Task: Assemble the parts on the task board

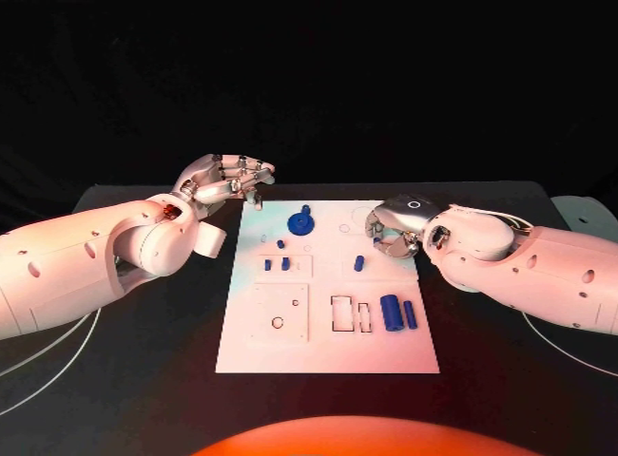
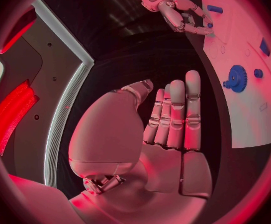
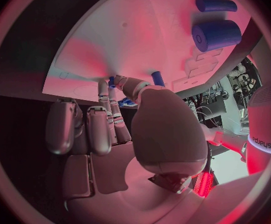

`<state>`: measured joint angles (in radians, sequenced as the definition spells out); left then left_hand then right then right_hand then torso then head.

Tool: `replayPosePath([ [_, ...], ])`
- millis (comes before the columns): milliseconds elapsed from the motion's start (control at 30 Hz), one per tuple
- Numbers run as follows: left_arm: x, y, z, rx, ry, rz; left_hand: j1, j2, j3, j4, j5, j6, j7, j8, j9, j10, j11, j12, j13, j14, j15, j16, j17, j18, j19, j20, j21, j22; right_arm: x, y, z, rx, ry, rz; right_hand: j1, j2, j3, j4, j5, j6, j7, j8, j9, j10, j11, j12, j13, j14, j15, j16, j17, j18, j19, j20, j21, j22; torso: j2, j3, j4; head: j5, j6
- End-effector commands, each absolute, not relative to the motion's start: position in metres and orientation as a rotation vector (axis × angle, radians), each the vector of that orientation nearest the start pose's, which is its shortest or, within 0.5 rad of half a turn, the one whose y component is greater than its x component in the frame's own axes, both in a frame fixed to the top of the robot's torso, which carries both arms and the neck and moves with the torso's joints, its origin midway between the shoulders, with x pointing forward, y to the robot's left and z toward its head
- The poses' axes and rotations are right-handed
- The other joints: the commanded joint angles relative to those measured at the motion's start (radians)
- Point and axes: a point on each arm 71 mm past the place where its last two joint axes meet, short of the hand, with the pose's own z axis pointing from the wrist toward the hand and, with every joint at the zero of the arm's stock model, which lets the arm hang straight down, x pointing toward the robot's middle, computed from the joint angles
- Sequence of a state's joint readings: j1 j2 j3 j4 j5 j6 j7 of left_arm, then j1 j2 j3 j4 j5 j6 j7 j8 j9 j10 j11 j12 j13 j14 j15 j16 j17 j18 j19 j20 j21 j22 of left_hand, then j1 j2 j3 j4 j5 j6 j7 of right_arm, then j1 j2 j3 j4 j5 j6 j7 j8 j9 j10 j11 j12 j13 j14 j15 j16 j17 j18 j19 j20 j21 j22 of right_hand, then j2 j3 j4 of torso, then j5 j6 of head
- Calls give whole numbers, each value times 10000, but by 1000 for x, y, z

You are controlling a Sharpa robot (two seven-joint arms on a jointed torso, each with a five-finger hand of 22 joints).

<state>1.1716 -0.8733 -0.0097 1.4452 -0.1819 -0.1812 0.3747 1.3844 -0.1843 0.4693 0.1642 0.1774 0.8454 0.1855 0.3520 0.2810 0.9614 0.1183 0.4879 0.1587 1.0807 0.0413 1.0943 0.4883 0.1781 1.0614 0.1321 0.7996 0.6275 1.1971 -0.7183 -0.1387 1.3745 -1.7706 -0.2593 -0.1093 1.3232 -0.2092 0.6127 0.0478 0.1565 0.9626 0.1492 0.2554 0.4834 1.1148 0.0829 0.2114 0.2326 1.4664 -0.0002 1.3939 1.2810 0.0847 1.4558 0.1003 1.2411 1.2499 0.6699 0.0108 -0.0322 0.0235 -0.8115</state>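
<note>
Board (image 1: 330, 351) lies flat on the black table (image 1: 131, 380), long axis running away from the robot. Near its far left corner lies a blue gear (image 1: 301, 223). By its near right edge lie two cylinders (image 1: 398, 312), long axes along the board's. Off that far left corner hovers left hand (image 1: 224, 180), fingers straight and together, empty. Over the far right edge sits right hand (image 1: 395, 228), fingertips at a small blue part (image 3: 112, 81); grip unclear.

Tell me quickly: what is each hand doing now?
Left hand: open, fingers straight, holding nothing.
Right hand: cannot be told; fingertips at the white task board.
</note>
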Motion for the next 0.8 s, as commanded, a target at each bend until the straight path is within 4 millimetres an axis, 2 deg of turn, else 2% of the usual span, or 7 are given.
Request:
replayPosePath([
  [33, 498, 238, -183, -9416, 14841, -15332, 87, -42, 50, 25, 21, -43, 27, 3, 6, -89, -6, 53, 9, -50, 0, -52, -12, 65, 24, -41, -70, -19, 490, -175, -239, -5533, 17147, 4212, 121, 237, 112, -143, -92, 225, -66, 117, 49, 251, -99, 104, 41, 460, -85, 59, 19, -46, 39, -80, 83, 43, 8, 12, -12, 1, -16],
  [133, 498, 239, -183, -9428, 14849, -15314, 92, -46, 51, 22, 20, -59, 37, -3, 4, -107, 2, 54, 10, -50, 5, -55, -13, 64, 30, -38, -79, -27, 489, -176, -240, -5563, 17210, 4104, 327, 424, 278, -399, -300, 478, -140, 239, 114, 516, -199, 195, 86, 471, -178, 96, 70, -61, 67, -159, 160, 127, -2, 3, -19, -13, -38],
  [367, 498, 240, -183, -9482, 14863, -15207, 111, -39, 62, 14, 24, -78, 48, -10, 2, -129, 10, 57, 11, -49, 10, -58, -16, 64, 40, -35, -91, -36, 489, -179, -241, -5604, 17189, 3851, 522, 626, 530, -806, -257, 676, -186, 327, 197, 780, -273, 252, 170, 477, -256, 119, 98, -82, 94, -257, 237, 220, -9, 8, -10, -31, -65],
  [800, 498, 242, -184, -9544, 14905, -15102, 162, -66, 79, -24, 28, -203, 110, -54, -10, -282, 69, 63, 13, -87, 54, -84, -29, 57, 65, -7, -160, -87, 485, -175, -235, -5346, 16462, 4141, 460, 662, 648, -886, -308, 654, -156, 290, 196, 759, -245, 190, 173, 471, -240, 104, 70, -82, 89, -260, 229, 221, -7, -7, 0, -71, -59],
])
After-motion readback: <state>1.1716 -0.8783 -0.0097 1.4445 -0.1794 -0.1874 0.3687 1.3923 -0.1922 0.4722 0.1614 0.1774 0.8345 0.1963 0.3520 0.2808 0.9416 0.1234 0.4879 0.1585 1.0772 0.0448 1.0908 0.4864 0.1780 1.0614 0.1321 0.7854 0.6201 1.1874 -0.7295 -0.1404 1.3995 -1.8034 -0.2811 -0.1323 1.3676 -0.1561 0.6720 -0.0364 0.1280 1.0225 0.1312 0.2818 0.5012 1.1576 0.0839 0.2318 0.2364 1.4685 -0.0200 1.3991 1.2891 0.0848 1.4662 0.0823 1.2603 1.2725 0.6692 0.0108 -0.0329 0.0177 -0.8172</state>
